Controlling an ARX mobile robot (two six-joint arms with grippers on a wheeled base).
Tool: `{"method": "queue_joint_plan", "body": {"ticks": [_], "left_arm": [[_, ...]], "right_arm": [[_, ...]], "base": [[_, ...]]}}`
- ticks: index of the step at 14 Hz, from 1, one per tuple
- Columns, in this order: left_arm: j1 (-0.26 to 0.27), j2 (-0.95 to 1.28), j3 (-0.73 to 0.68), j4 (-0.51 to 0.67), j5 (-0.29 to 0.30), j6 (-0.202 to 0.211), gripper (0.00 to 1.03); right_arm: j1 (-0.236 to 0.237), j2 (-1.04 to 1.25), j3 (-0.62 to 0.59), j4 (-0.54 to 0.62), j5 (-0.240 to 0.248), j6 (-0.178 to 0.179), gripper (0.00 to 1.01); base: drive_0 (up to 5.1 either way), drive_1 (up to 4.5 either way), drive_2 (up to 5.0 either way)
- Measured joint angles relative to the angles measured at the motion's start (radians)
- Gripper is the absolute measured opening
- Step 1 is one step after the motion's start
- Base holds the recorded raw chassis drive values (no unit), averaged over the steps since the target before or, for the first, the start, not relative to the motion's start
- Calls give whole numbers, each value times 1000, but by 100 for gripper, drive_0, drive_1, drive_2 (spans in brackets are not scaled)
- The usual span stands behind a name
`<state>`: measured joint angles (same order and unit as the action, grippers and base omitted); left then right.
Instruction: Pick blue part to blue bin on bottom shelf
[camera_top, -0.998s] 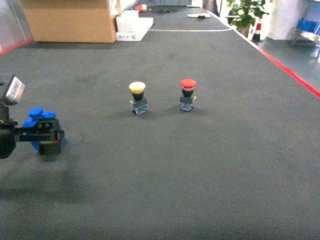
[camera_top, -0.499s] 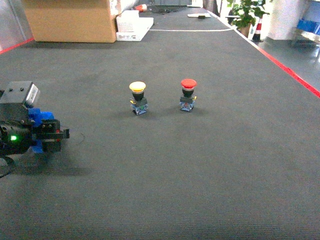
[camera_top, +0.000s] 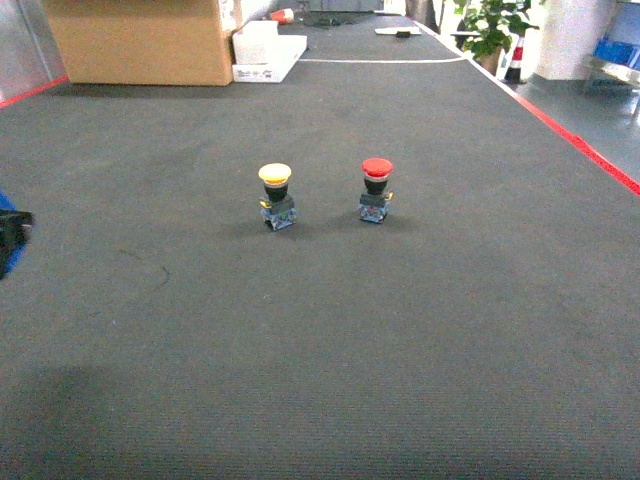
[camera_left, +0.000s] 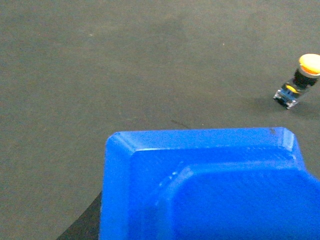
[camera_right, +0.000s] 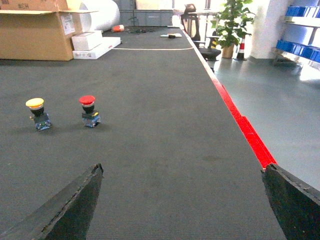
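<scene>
Head view: The dark grey mat floor (camera_top: 330, 330) runs from the near edge to the far end. Two push buttons stand upright near the middle, side by side and apart: the yellow-capped button (camera_top: 275, 195) on the left, the red-capped button (camera_top: 376, 189) on the right. At the far left edge, a sliver of black hardware with a trace of blue shows; this is the left pincer (camera_top: 10, 240), almost wholly out of frame, and whether it is spread or pressed together cannot be told here. A cardboard box (camera_top: 140, 40) sits at the far left, with a white box (camera_top: 265, 50) just beside it on its right. A red line (camera_top: 580, 150) borders the mat on the right. A potted plant (camera_top: 490, 25) stands at the far right.

Left wrist view: The blue part, held in the left pincer, fills the near lower part of the frame. The yellow-capped button appears far right, tilted in this view. A dark pincer finger shows at the lower left. The blue part shows plainly in this view.

Right wrist view: The two dark fingers (camera_right: 70, 205) of the right pincer (camera_right: 182, 200) sit at the lower corners, spread wide with nothing between them. Both buttons stand at the left; the red line runs along the right.
</scene>
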<state>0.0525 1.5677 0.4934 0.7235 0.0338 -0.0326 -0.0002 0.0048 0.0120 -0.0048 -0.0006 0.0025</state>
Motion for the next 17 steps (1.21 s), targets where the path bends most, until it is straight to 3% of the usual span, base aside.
{"method": "queue_joint_plan", "body": {"ticks": [1,3,6,8,11,17], "left_arm": [[3,-150,-84,-64,-8,-5,44],[-31,-504,-233,-303,-45,5,44],[-96,-1070,-200,-679,-148,13,44],[-176,-1321,-180,-887,-231,-3,44],[-193,-1333,-181,-920,-253,-47,44],[-193,-1333,-181,-918,-254,-49,44]], "right_arm": [[0,0,0,0,0,0,98],[0,0,0,0,0,0,98],[0,0,0,0,0,0,98],[0,0,0,0,0,0,98],[0,0,0,0,0,0,98],[0,0,0,-2,0,0,98]], "base": [[0,0,0],[0,0,0],[0,0,0],[0,0,0],[0,0,0],[0,0,0]]}}
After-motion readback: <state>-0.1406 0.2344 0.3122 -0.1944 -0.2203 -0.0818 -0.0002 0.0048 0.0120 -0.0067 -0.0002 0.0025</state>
